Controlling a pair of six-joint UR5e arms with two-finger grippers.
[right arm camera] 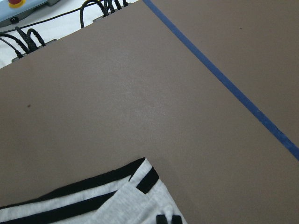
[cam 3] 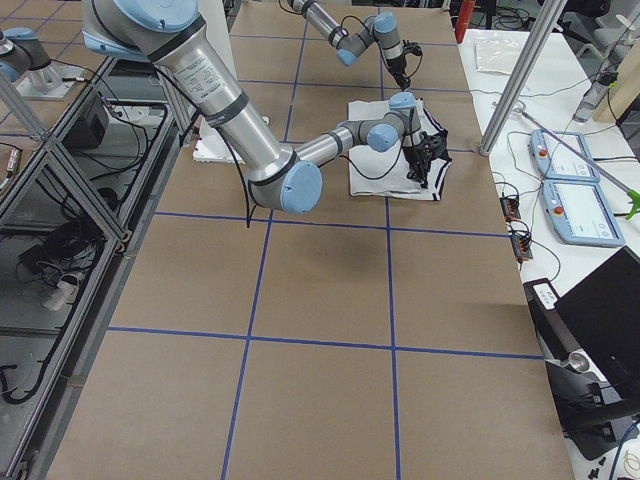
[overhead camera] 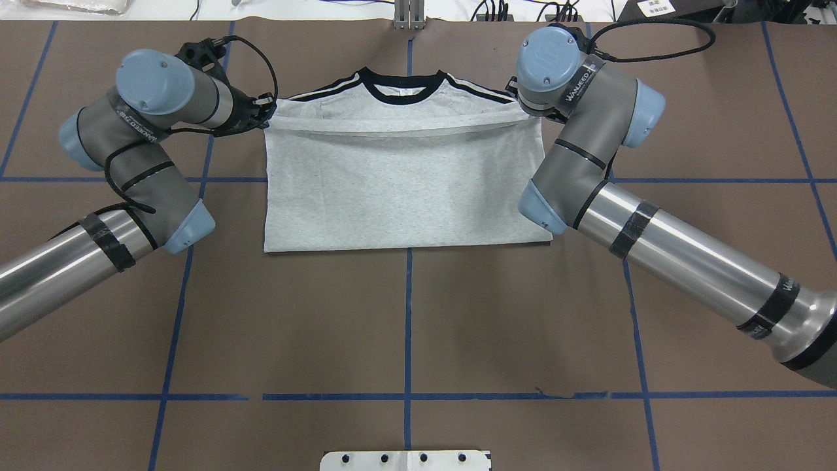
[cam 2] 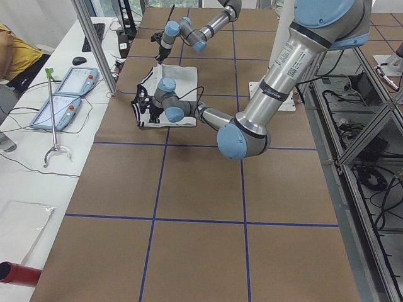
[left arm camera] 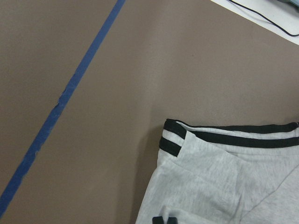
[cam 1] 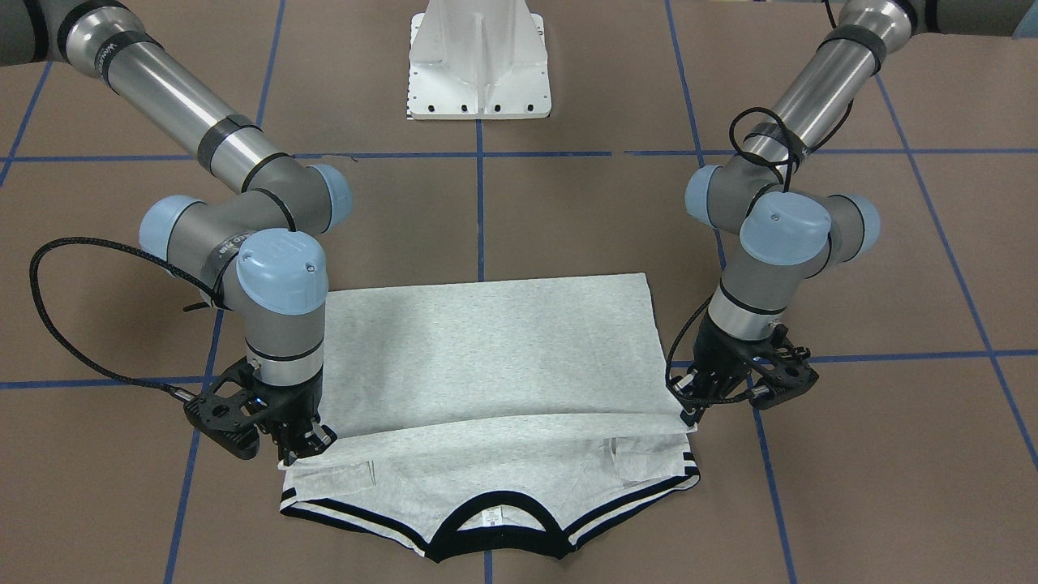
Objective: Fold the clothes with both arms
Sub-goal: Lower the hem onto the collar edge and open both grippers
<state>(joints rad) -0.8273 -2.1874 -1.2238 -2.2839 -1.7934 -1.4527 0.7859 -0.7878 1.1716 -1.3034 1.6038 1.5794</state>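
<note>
The grey T-shirt [overhead camera: 405, 190] lies on the brown table, folded once, with its lower half brought up over the chest. The black collar [cam 1: 495, 531] and striped shoulders still show beyond the hem. My left gripper [cam 1: 689, 410] is shut on the hem corner at one side. My right gripper [cam 1: 312, 442] is shut on the opposite hem corner. Overhead, the left gripper [overhead camera: 265, 108] sits at the shirt's left shoulder, and the right one is hidden under its wrist. Each wrist view shows a striped sleeve end [left arm camera: 175, 140] [right arm camera: 142, 177] just beyond the fingertips. The print is hidden.
The white pedestal base [cam 1: 480, 61] stands behind the shirt. Blue tape lines [overhead camera: 409, 314] cross the brown table. Two teach pendants [cam 2: 72, 82] lie on the white bench beyond the far edge, next to a metal post [cam 2: 94, 44]. A person's arm [cam 2: 12, 56] shows there.
</note>
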